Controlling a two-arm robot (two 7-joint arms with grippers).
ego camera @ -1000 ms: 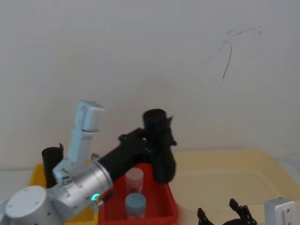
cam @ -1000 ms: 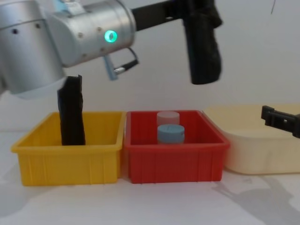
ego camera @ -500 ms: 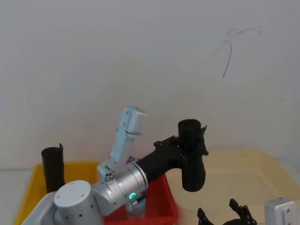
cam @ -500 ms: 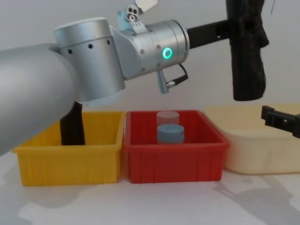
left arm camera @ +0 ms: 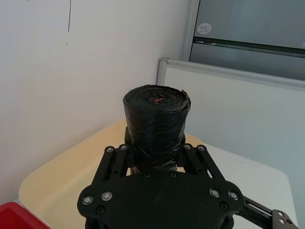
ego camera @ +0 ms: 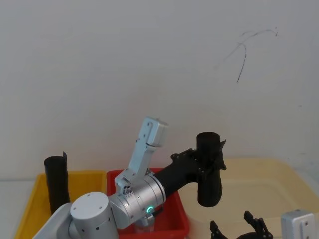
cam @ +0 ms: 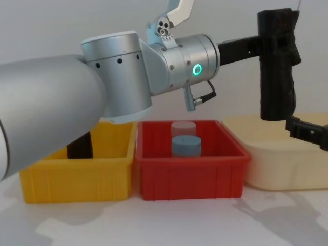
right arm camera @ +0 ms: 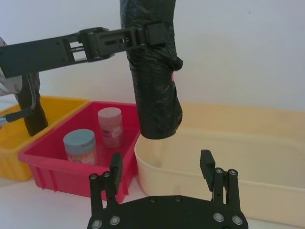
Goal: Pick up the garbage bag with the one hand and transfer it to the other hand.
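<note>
At far left you see a yellow bin (cam: 77, 179) on the desk (cam: 154, 220), with a second black roll (ego camera: 56, 181) standing upright in it. Beside it, touching, sits a red bin (cam: 192, 179) holding a grey-blue-lidded jar (cam: 185, 146) and a pinkish jar (cam: 183, 128) just behind it. Note the left gripper (cam: 277, 43), reaching rightward above the red bin: its fingers are clamped on the upper part of the garbage bag (cam: 277, 87). The bag hangs upright in the air, roughly over the left edge of the cream tub (cam: 277, 164) and clear of it. At lower right, the right gripper (right arm camera: 161, 162) sits low in front of the tub, below the bag, its fingers apart and holding nothing.
</note>
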